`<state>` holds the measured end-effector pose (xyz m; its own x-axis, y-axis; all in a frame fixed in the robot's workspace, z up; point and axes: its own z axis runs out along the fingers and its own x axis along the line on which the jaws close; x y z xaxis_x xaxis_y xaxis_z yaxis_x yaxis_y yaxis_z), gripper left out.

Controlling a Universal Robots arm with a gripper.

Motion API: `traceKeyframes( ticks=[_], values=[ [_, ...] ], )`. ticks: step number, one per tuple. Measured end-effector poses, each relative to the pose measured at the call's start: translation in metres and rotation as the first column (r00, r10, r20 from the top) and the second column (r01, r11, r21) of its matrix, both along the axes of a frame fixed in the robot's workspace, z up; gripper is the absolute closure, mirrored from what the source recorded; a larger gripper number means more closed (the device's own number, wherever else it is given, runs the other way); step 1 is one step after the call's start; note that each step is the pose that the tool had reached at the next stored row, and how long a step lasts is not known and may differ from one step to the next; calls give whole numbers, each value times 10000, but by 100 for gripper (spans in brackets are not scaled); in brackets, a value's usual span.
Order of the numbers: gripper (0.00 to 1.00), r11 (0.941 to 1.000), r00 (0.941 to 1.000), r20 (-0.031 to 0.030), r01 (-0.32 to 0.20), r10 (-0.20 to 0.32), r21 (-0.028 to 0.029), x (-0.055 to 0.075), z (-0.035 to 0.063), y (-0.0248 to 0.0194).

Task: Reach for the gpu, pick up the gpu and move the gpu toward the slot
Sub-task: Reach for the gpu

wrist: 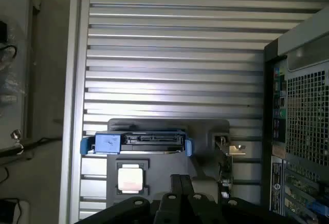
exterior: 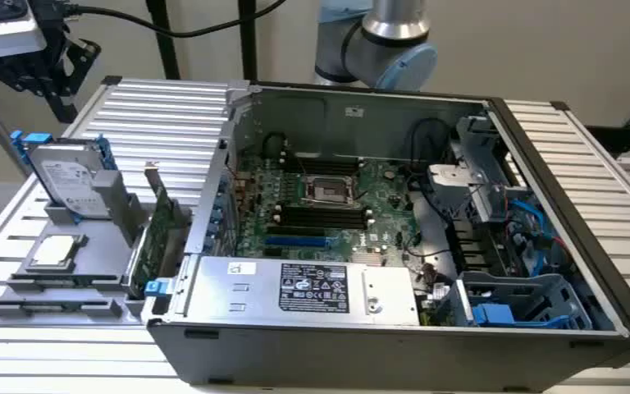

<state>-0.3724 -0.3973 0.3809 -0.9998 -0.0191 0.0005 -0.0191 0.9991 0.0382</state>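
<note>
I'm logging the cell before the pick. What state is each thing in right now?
gpu: upright on edge in the grey holder, untouched.
hard drive: upright in the same holder.
processor chip: lying flat on the holder.
computer case: on its side, side panel off, inside exposed.
gripper: high over the table, apart from the gpu.

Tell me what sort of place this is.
Probably a robotics lab bench for computer assembly: an open black desktop computer case lies on a ribbed aluminium table, beside a grey fixture holding a silver hard drive with blue rails.
</note>
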Motion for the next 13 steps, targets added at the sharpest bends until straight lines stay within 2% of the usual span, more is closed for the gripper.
traceKeyframes(
  ticks=[13],
  values=[
    [89, 10000, 10000, -1, -1, 1, -7, 0, 0, -1]
  ],
)
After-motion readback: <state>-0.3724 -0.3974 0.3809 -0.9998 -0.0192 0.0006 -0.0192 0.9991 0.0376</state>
